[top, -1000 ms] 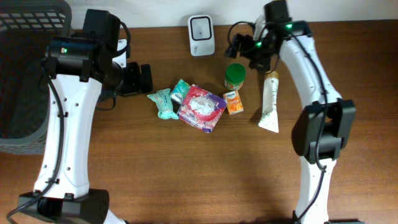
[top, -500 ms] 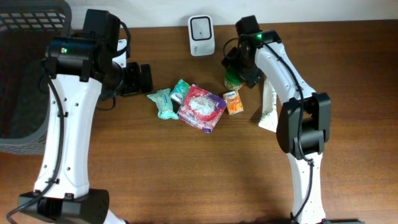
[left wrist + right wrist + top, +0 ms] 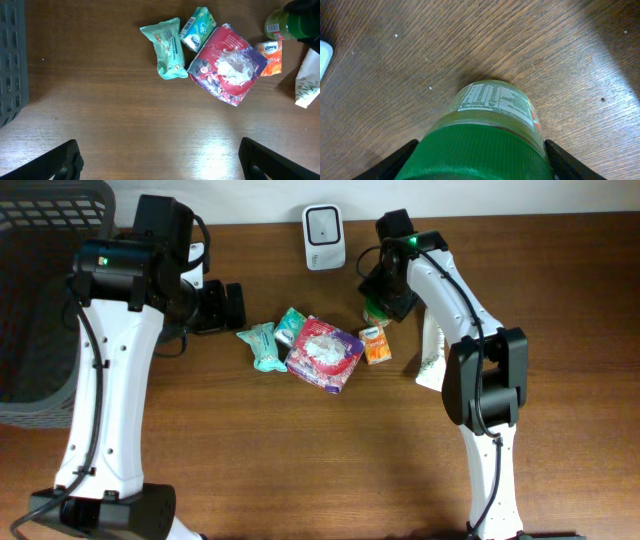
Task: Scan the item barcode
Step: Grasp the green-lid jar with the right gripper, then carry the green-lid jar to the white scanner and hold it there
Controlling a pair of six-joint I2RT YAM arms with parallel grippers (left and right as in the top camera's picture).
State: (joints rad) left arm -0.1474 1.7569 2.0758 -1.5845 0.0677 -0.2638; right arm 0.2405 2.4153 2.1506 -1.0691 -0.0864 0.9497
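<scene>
The right arm has swung in from beside the tube, and the right gripper (image 3: pixel 384 296) has dropped over the green-lidded jar (image 3: pixel 492 107), its fingers drawing in on either side of the lid.

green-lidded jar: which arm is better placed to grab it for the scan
Right. The right pincer straddles the jar at its green lid, a finger on each side. The left pincer hangs open to the left of the purple packet.

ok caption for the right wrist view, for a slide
Right hand straddles a green-lidded jar standing on the wooden table.
</scene>
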